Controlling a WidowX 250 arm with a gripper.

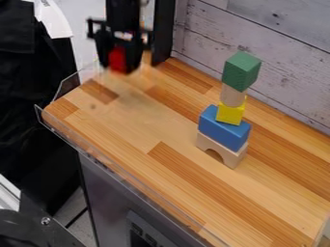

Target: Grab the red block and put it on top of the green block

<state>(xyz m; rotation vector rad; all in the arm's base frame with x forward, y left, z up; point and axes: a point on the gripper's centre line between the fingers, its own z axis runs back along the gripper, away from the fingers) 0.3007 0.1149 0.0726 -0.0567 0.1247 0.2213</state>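
Ok so my black jaws are clamped on a red block by the wooden counter's back-left edge; green wooden block tops the stack.

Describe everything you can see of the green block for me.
The green block is a solid, cube-like piece, apparently painted wood, with flat faces and crisp edges. It crowns the tower, one vertical edge turned roughly toward the camera, resting on a narrower pale wooden piece, seemingly a cylinder. Nothing sits on its top face, and the gripper is well clear of it.
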